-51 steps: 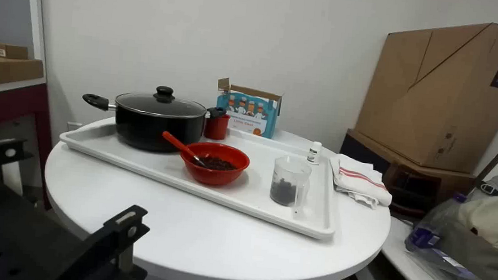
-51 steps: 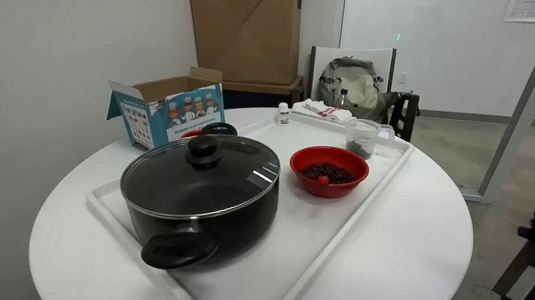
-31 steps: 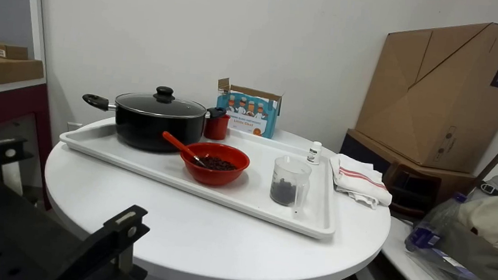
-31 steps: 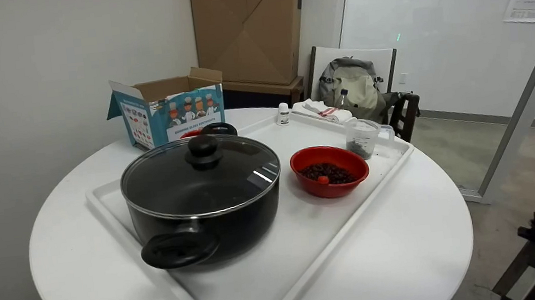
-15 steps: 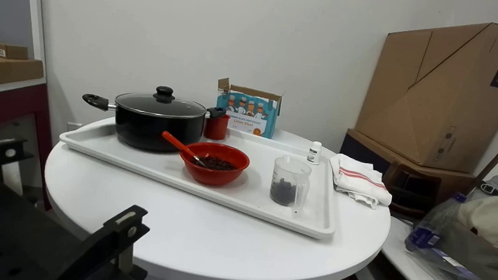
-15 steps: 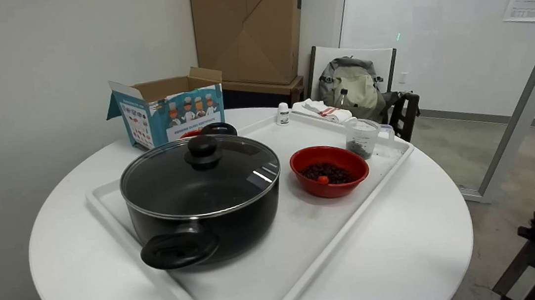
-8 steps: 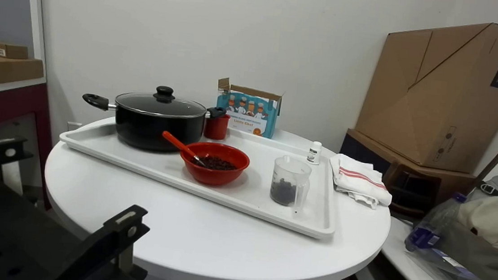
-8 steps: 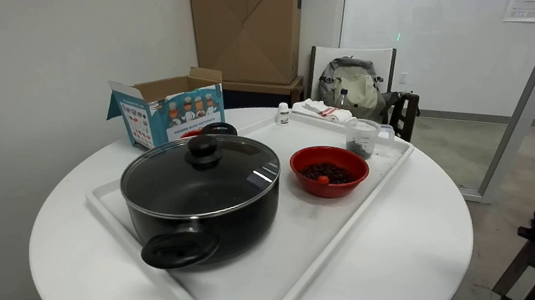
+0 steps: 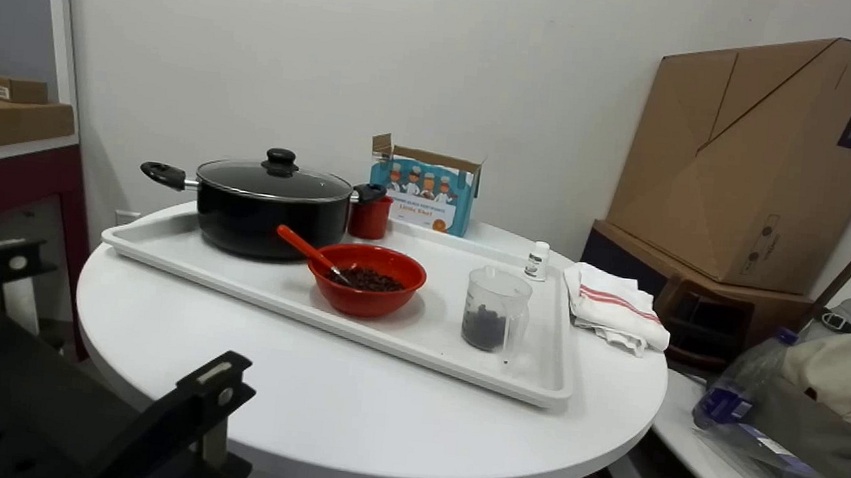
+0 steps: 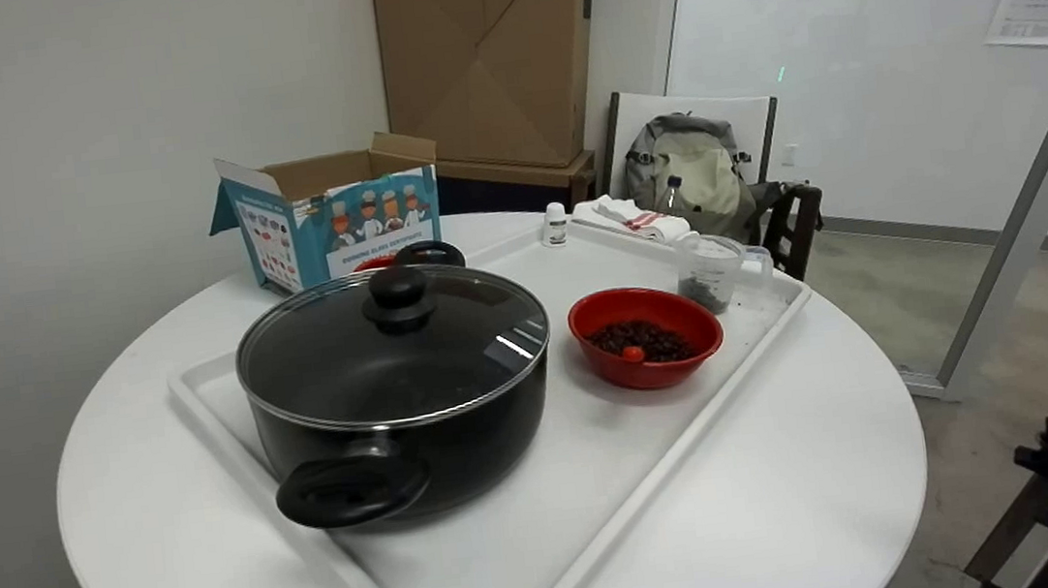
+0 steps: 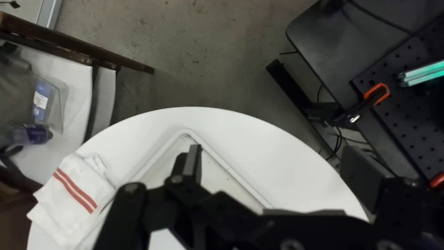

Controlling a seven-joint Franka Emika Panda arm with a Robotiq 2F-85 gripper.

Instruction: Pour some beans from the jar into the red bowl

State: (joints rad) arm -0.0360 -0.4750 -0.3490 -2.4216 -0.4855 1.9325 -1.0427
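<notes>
Fingers [image 11: 191, 165] spread wide, nothing between them, presumably ready for the jar [image 9: 499, 298]! Upright it stands, towards the edge where a towel [image 9: 616, 306] lies on this round, cornerless table [image 9: 379, 420], handle [image 9: 512, 337] turned outward, probably for easy grasping. Farther from that edge sits the red bowl [image 9: 367, 305], handy for a short pour; the lipped tray [image 9: 455, 257] may catch spills. Clear walls, grainy near-black beans [image 9: 484, 329]!

Red bowl [image 9: 364, 304] shone, smooth plastic; jar [image 9: 493, 299] looked like clear, smooth plastic. Pot [image 9: 269, 225] gleamed, its lid [image 10: 394, 356] glossy glass rimmed in metal. Tray [image 9: 446, 271] and tabletop [image 9: 349, 409] appeared smooth, large carton [image 9: 740, 166] matt cardboard, towel [image 9: 616, 306] soft cloth, fingers [image 11: 362, 178] matt, floor [image 11: 208, 52] scuffed concrete.
</notes>
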